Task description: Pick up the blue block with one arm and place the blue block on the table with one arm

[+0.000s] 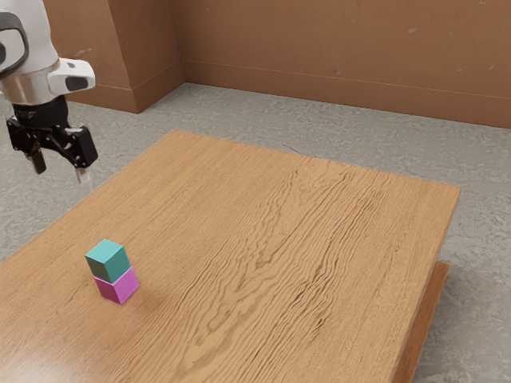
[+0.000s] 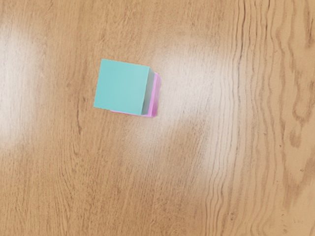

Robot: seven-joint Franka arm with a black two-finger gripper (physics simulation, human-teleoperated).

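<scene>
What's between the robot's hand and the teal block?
Only air: in the exterior view, no object lies between the open hand and the teal block, stacked on the magenta block.

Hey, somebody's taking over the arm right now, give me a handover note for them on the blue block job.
Gripper: open, empty, raised clear of the blocks.
Job's block: presumably the teal block, the only bluish one; it sits on top of the magenta block, roughly lined up with it.
Done: neither the pick nor the placing; the teal block is off the tabletop only because the magenta one bears it.
Left: grasp the teal block, lift it off and set it on the bare wood.
</scene>
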